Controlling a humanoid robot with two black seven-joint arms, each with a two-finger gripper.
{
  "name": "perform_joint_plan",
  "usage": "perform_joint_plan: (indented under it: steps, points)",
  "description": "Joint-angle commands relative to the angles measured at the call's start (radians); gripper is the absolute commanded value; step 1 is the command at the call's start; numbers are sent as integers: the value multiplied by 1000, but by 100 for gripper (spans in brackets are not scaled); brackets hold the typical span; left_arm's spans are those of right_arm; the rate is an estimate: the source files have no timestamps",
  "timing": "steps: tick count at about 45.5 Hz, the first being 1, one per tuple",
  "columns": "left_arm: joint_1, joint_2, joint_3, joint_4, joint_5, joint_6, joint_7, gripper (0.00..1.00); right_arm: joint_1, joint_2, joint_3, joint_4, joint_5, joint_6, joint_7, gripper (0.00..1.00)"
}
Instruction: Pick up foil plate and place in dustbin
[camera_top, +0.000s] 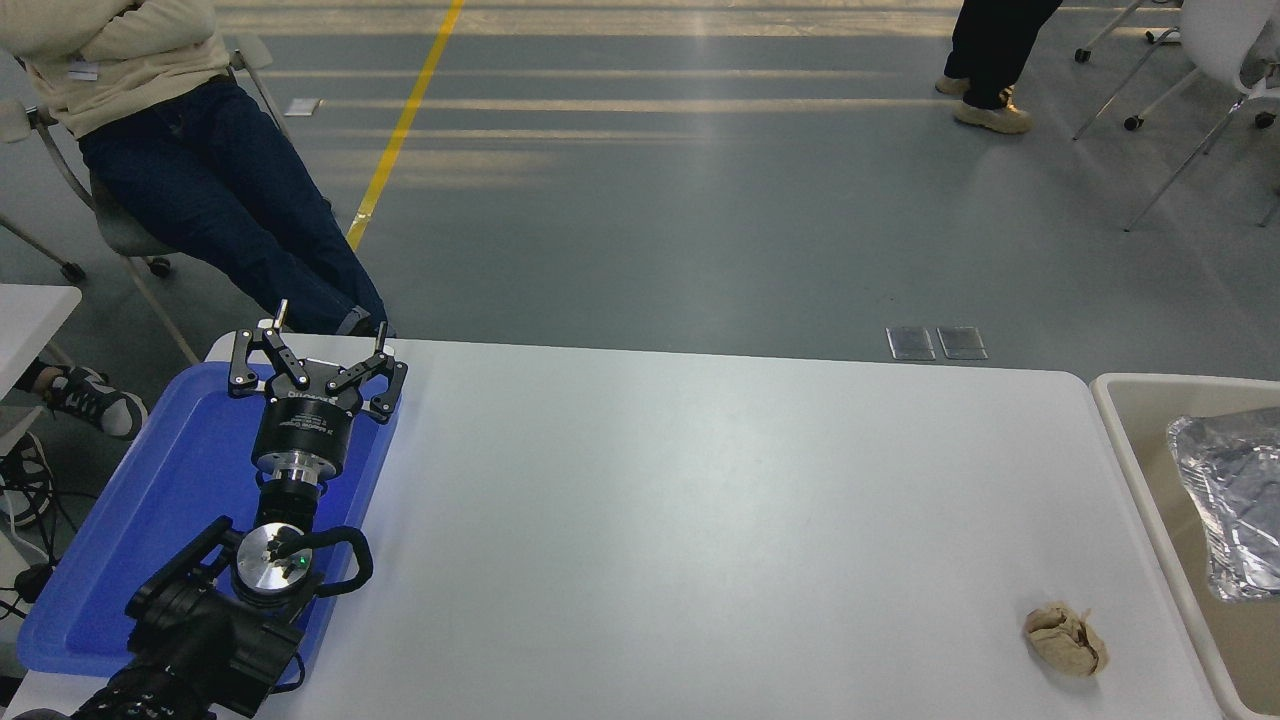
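The shiny silver foil plate (1232, 500) hangs over the beige dustbin (1135, 470) at the table's right edge, partly cut off by the picture's right edge. My right gripper holds it. My left gripper (325, 335) is parked open and empty over the blue tray at the left. My right arm and gripper are out of view.
A flat blue tray (150, 520) lies under the left arm. A small crumpled tan paper lump (1066, 639) sits on the white table (700, 520) near the front right. A seated person (170, 150) is at the far left; another stands far back.
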Motion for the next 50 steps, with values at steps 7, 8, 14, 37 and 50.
perform_joint_plan:
  steps: [7, 8, 14, 37, 50]
  points:
    - [0, 2, 0, 0, 1, 0, 0, 100, -1, 1, 8, 0, 3, -2, 1, 51]
    - [0, 0, 0, 0, 1, 0, 0, 100, -1, 3, 11, -2, 4, -4, 1, 75]
    - [0, 0, 0, 0, 0, 0, 0, 100, -2, 4, 36, 0, 6, -2, 1, 100]
    - [0, 0, 1, 0, 1, 0, 0, 100, 188, 15, 39, 20, 14, 77, 56, 100]
    - [0, 0, 0, 0, 1, 0, 0, 100, 499, -29, 23, 416, 0, 93, 37, 100]
